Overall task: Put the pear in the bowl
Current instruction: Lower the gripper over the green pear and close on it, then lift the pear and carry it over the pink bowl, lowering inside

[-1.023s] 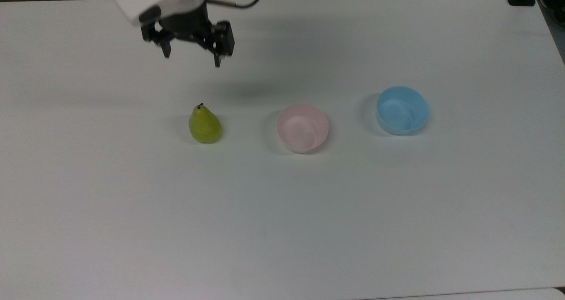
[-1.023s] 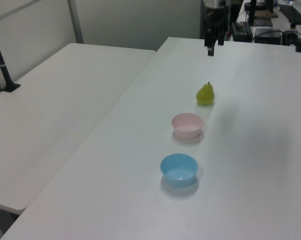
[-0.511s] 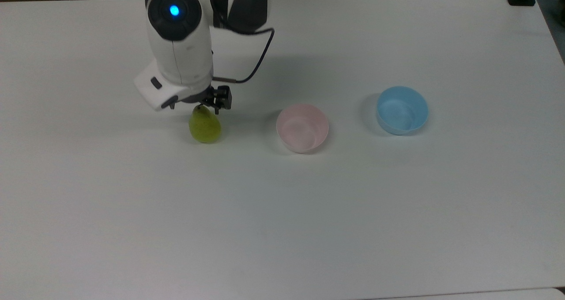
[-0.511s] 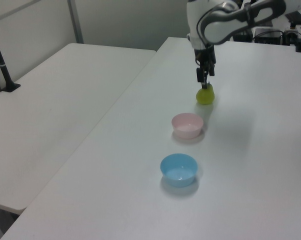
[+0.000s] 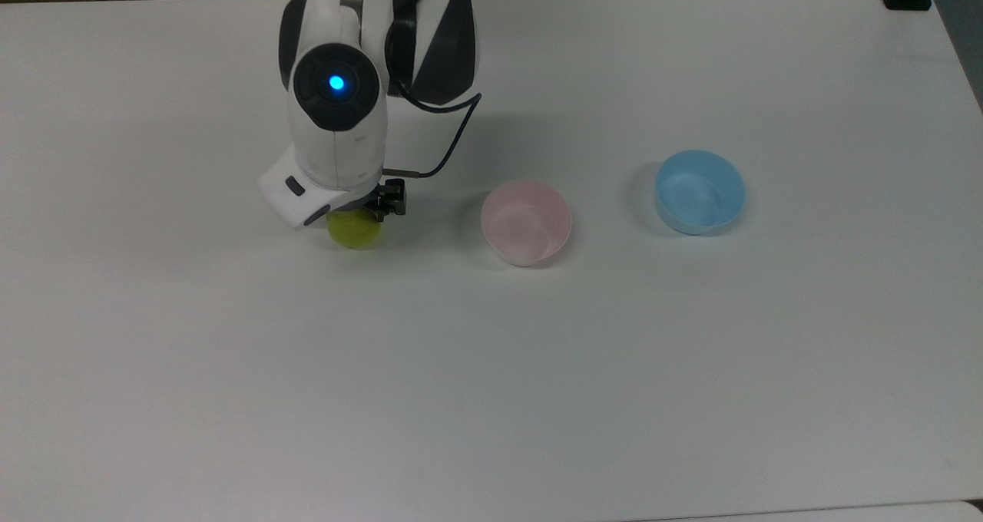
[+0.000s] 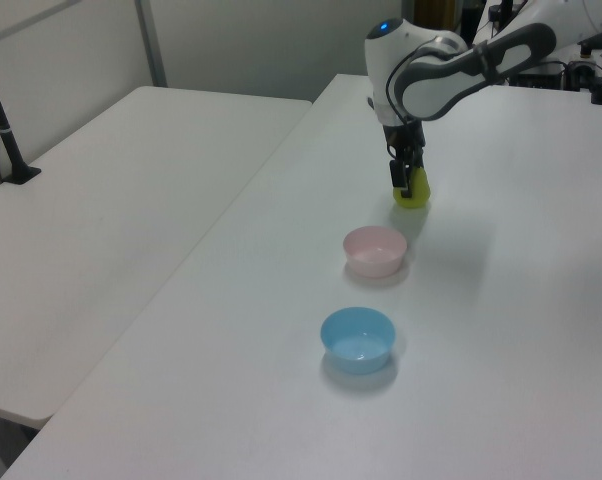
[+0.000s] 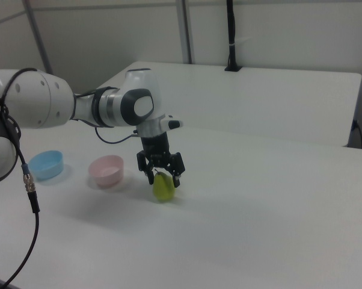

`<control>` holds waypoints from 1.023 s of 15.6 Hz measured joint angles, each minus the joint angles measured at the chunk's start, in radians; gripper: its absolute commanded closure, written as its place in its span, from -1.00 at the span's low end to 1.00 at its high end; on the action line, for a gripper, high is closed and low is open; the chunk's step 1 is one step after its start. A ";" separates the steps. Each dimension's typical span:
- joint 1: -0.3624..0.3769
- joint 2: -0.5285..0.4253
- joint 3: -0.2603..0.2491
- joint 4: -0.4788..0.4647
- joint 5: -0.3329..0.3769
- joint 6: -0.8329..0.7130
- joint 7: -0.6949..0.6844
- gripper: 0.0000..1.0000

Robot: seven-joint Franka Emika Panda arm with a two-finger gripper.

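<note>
Both of my fingers (image 7: 150, 176) hang spread apart, one on each side of the pear's (image 7: 163, 188) narrow top, and I cannot tell whether either one touches the skin. My gripper (image 7: 162, 177) points down at a slight tilt over the fruit, which stands upright on the white table (image 7: 277, 217). From the top view my white wrist covers most of the pear (image 5: 355, 230), so just its rounded yellow-green bottom peeks out below the gripper (image 5: 361, 213). In the left view the gripper (image 6: 405, 180) sits low over the pear (image 6: 415, 193), with the dark fingers against its upper half. The pink bowl (image 5: 526, 223) sits on the table to the top view's right of the pear, near it but apart, its inside plain and holding nothing. A blue bowl (image 5: 700, 192) sits further to the top view's right, well apart from the pear. In the right view the pink bowl (image 7: 106, 171) and the blue bowl (image 7: 46, 164) stand to the right view's left of the pear.
</note>
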 measured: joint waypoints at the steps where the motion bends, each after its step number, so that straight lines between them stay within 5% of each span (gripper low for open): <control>1: 0.004 0.006 0.000 -0.002 -0.001 0.004 0.000 -0.31; 3: 0.007 0.013 0.000 -0.002 -0.002 0.008 0.000 0.22; 5: 0.007 0.011 0.000 0.001 -0.002 0.009 0.000 0.54; 12: 0.007 -0.069 -0.002 0.026 0.008 -0.010 0.000 0.56; 16: 0.040 -0.152 -0.003 0.047 0.076 -0.068 0.001 0.54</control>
